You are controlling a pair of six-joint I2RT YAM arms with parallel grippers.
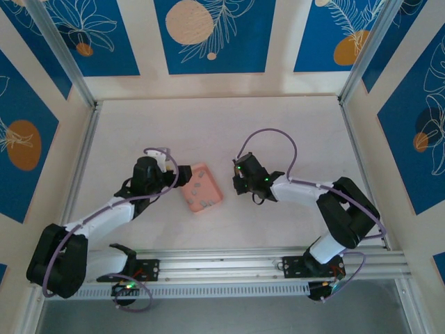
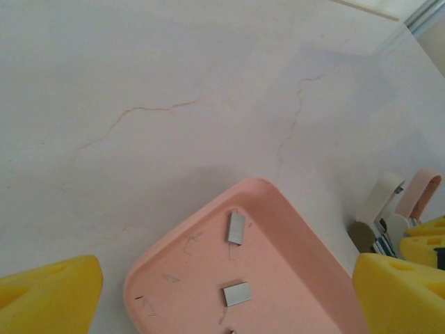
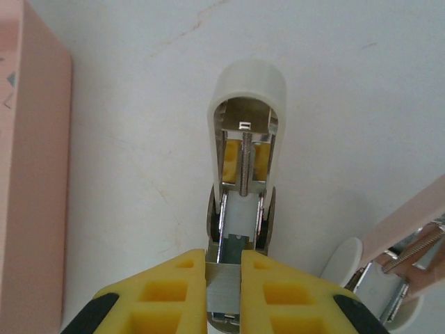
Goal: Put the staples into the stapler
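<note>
Matt plastic, bright metal and a pale veined table top.

The pink tray [image 2: 299, 278] was smooth, matt moulded plastic with thin loose staples on its floor; the staples [image 2: 236, 227] inside the tray were grey metal with a dull sheen. Under the tray, the table [image 2: 174, 83] was smooth and off-white with thin brownish veins, perhaps laminate. Beside the tray, the stapler [image 3: 247, 90] had a softly glossy cream plastic cap over bright steel rails and a ridged metal rod [image 3: 245, 163]. The yellow fingers [image 3: 167, 296] of the right gripper [image 3: 224, 278] had a matt finish.
</note>
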